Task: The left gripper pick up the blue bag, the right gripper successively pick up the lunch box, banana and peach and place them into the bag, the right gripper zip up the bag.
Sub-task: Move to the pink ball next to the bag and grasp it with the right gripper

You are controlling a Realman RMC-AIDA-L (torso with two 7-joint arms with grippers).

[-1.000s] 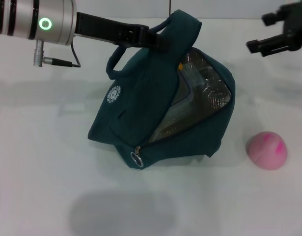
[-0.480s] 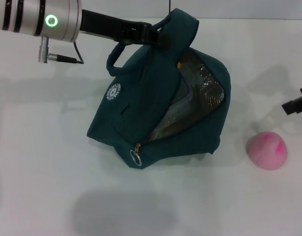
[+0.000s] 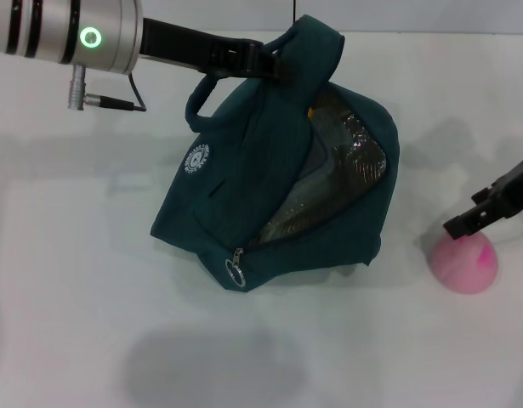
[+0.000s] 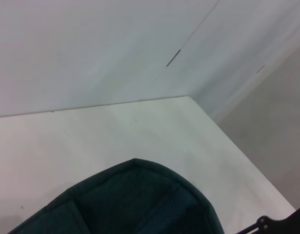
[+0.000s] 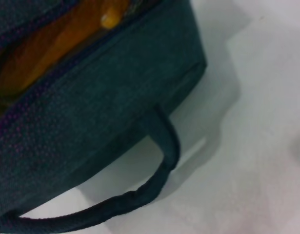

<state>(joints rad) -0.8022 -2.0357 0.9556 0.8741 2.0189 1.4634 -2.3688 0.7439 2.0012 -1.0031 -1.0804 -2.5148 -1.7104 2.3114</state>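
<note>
**R arm over peach, bag held**

L gripper point(image 3: 274, 68): fingers clamped on top flap of blue bag point(image 3: 244, 195), upper end lifted, zip open. R gripper point(image 3: 491, 208): fingers open; just above peach point(image 3: 465, 263) on desk point(image 3: 74, 280), right of bag.

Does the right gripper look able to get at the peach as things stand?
Probably yes. The right gripper is right over the peach, which sits alone on the white table, apart from the blue bag. Nothing lies between them. Its jaws are open.
</note>
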